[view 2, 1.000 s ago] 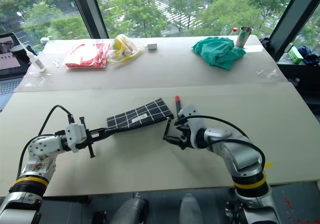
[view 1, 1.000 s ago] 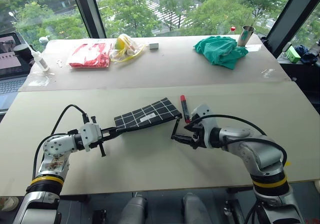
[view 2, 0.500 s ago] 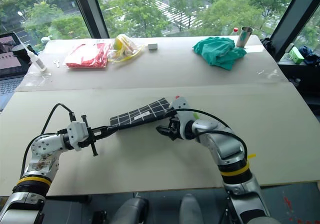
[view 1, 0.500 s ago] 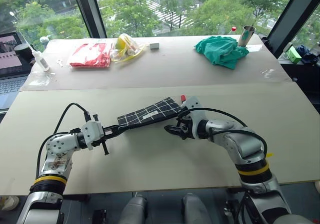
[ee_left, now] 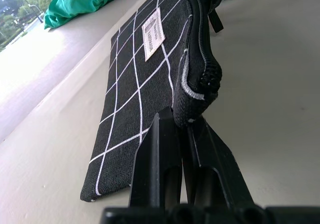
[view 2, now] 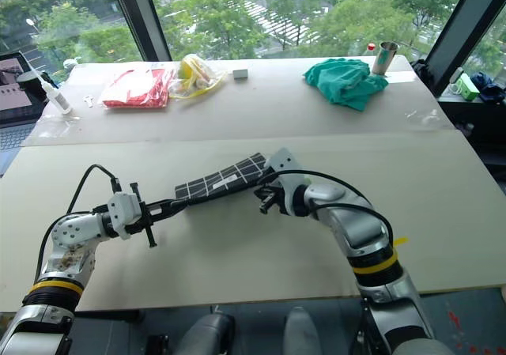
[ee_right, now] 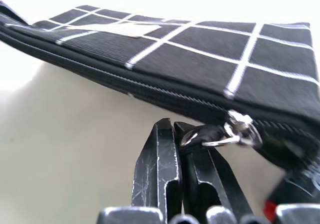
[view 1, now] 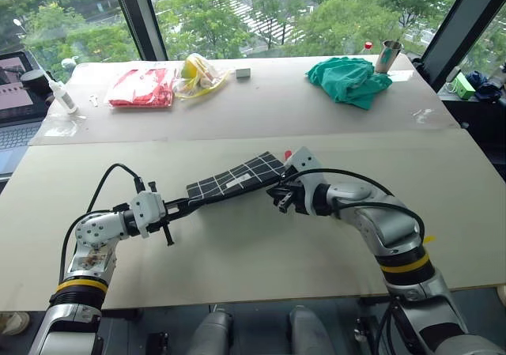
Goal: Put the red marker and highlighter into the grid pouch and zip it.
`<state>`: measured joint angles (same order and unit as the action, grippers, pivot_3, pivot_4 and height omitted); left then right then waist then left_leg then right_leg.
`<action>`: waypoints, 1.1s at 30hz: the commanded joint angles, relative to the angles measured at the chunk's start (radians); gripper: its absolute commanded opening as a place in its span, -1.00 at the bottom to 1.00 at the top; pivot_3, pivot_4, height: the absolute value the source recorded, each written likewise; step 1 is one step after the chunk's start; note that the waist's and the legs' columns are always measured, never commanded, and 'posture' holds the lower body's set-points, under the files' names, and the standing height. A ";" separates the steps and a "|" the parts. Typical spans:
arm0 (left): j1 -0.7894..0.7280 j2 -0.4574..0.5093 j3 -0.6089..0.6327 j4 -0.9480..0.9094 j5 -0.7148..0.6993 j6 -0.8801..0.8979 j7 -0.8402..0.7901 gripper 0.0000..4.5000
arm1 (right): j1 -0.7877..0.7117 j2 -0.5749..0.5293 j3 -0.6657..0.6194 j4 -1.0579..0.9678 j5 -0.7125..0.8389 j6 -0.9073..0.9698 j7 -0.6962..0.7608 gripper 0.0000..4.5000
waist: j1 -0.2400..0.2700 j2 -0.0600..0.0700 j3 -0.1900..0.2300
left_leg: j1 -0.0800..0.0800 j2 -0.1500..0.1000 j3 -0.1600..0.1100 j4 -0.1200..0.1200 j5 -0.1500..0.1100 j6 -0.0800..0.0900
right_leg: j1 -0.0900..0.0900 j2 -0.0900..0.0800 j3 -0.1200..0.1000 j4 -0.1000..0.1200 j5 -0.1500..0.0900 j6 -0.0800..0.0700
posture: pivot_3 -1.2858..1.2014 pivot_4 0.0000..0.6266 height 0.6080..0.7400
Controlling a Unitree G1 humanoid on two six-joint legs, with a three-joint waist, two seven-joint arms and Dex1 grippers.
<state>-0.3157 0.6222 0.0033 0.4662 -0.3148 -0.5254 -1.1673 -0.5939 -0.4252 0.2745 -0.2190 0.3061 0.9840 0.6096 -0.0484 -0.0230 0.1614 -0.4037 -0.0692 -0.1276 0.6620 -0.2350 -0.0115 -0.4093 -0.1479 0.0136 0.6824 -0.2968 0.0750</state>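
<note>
The grid pouch (view 1: 237,179), black with white lines and a white label, is stretched between my two grippers just above the table. My left gripper (view 1: 190,205) is shut on the pouch's near end (ee_left: 192,99). At the other end, my right gripper (view 1: 278,195) is shut on the black pull cord at the metal zipper slider (ee_right: 235,129). The red marker's cap (view 1: 289,154) peeks out behind my right hand; its barrel is hidden. The highlighter is mostly hidden.
On the far table lie a red packet (view 1: 142,86), a clear bag with yellow contents (view 1: 202,72), a small white box (view 1: 243,73), a green cloth (view 1: 348,80) and a metal cup (view 1: 387,54). A laptop (view 1: 12,94) and a white bottle (view 1: 62,96) sit at the far left.
My right gripper moved left and forward to the pouch's end and shut on the zipper pull. The marker is now mostly covered by that hand. The left gripper kept its hold.
</note>
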 commanded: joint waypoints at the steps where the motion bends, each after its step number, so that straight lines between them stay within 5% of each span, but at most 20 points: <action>1: -0.002 -0.005 0.018 -0.034 0.001 -0.003 0.013 -1.00 | -0.024 -0.011 0.040 -0.068 0.008 -0.039 0.053 -0.98 | 0.000 0.000 0.000 | 0.000 0.000 0.000 0.000 0.000 0.000 | 0.000 0.000 0.000 0.000 0.000 0.000 | 0.03 -0.52 1.00; 7: 0.013 -0.012 0.016 -0.047 0.003 -0.003 0.025 -1.00 | -0.066 -0.032 0.167 -0.038 -0.059 -0.091 0.113 -0.98 | -0.001 0.000 0.000 | 0.000 0.000 0.000 0.000 0.000 0.000 | 0.000 0.000 0.000 0.000 0.000 0.000 | 0.03 -0.52 1.00; 16: 0.017 -0.029 0.012 -0.066 0.009 0.010 0.032 -1.00 | -0.257 0.111 0.313 0.229 -0.142 -0.260 0.247 -0.98 | -0.019 0.000 0.000 | 0.000 0.000 -0.001 0.000 0.001 -0.002 | -0.001 0.000 -0.001 0.000 0.000 0.000 | 0.03 -0.52 1.00; 27: 0.035 -0.037 0.012 -0.095 0.014 0.021 0.032 -1.00 | -0.346 0.203 0.236 0.308 -0.044 -0.337 0.505 -0.98 | -0.020 0.000 0.000 | -0.001 0.000 -0.002 0.000 0.004 -0.006 | -0.001 0.000 -0.001 0.001 0.000 0.000 | 0.03 -0.52 1.00; 32: 0.040 -0.035 0.015 -0.100 0.015 0.025 0.032 -1.00 | -0.365 0.233 0.181 0.345 -0.028 -0.325 0.500 -0.98 | -0.021 0.000 0.000 | -0.001 0.000 -0.002 0.000 0.004 -0.006 | -0.001 0.000 -0.001 0.001 0.000 0.000 | 0.03 -0.52 1.00; 33: 0.040 -0.034 0.015 -0.101 0.015 0.025 0.032 -1.00 | -0.363 0.237 0.187 0.360 -0.048 -0.347 0.488 -0.84 | -0.021 0.000 0.000 | -0.001 0.000 -0.002 0.000 0.004 -0.006 | -0.002 0.000 -0.001 0.001 0.000 0.000 | 0.03 -0.52 1.00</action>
<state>-0.2802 0.5863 0.0186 0.3757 -0.3057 -0.5156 -1.1378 -0.9340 -0.2142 0.4847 0.1568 0.2524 0.6763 1.1041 -0.0696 -0.0229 0.1613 -0.4043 -0.0689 -0.1292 0.6617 -0.2315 -0.0177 -0.4116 -0.1478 0.0131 0.6840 -0.2968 0.0750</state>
